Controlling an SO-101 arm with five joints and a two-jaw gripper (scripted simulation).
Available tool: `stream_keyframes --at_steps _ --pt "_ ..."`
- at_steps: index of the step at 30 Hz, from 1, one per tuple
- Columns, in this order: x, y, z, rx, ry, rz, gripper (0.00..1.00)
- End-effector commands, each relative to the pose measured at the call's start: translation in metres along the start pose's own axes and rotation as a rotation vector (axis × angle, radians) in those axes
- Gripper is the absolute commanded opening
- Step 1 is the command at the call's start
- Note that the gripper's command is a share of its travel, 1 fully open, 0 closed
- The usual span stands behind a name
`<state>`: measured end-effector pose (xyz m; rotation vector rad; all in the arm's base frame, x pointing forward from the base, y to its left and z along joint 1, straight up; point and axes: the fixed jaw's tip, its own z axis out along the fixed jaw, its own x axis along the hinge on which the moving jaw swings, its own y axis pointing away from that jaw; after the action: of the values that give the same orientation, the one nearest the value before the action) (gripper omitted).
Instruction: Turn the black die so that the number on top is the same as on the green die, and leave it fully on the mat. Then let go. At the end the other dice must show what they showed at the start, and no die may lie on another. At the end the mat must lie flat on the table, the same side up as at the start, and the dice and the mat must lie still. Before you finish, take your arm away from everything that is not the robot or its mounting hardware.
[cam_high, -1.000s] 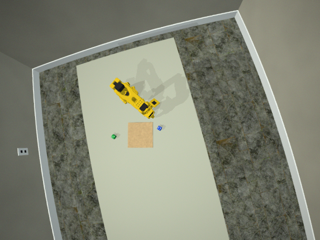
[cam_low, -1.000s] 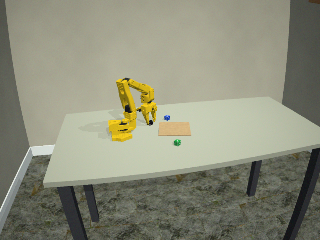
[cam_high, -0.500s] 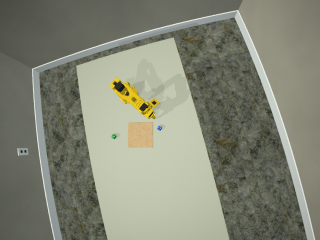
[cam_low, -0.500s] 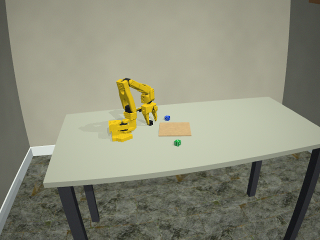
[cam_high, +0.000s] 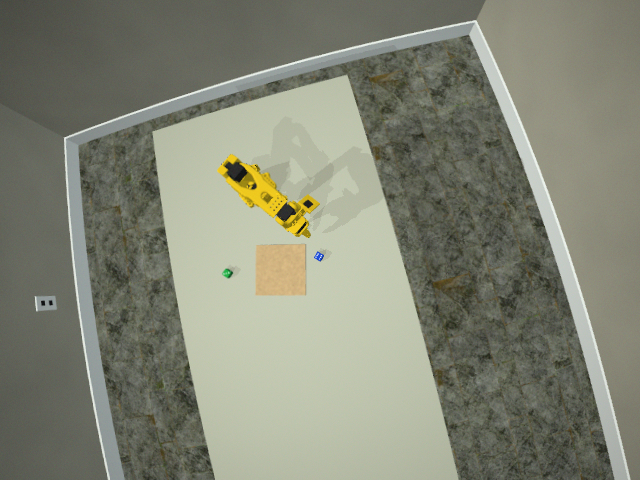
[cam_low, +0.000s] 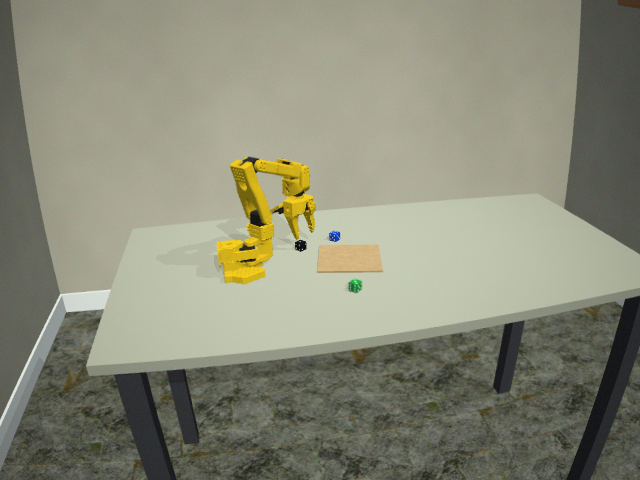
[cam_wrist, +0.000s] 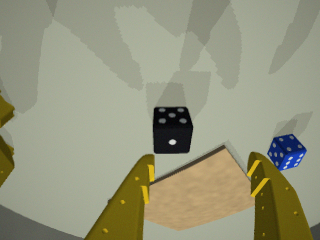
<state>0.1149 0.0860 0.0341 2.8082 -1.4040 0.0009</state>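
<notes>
The black die (cam_low: 300, 245) (cam_wrist: 172, 128) lies on the table just off the near corner of the tan mat (cam_high: 280, 269) (cam_low: 349, 258) (cam_wrist: 200, 194). In the wrist view one of its faces shows several pips and the one below it a single pip. In the top view the arm hides it. My gripper (cam_high: 305, 232) (cam_low: 303, 226) (cam_wrist: 202, 162) is open and empty, a little above the black die, with its fingertips clear of it. The green die (cam_high: 226, 272) (cam_low: 354, 285) lies on the table on the far side of the mat from my gripper.
A blue die (cam_high: 318, 255) (cam_low: 334, 235) (cam_wrist: 287, 152) lies on the table close to the mat's edge, near the black die. The arm's yellow base (cam_low: 240, 258) stands beside them. The table (cam_low: 465, 248) stretches far beyond the mat.
</notes>
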Motion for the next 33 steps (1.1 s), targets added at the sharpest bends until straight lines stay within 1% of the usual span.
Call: stream_keyframes --at_steps 1,6,10,33 --pt "-0.001 -0.006 -0.017 0.051 -0.002 0.000 0.29" --pt "-0.001 -0.004 -0.033 0.051 -0.002 0.000 0.29" --pt "-0.001 -0.002 -0.039 0.051 -0.002 0.000 0.29" --pt "-0.001 -0.002 -0.040 0.051 -0.002 0.000 0.29"
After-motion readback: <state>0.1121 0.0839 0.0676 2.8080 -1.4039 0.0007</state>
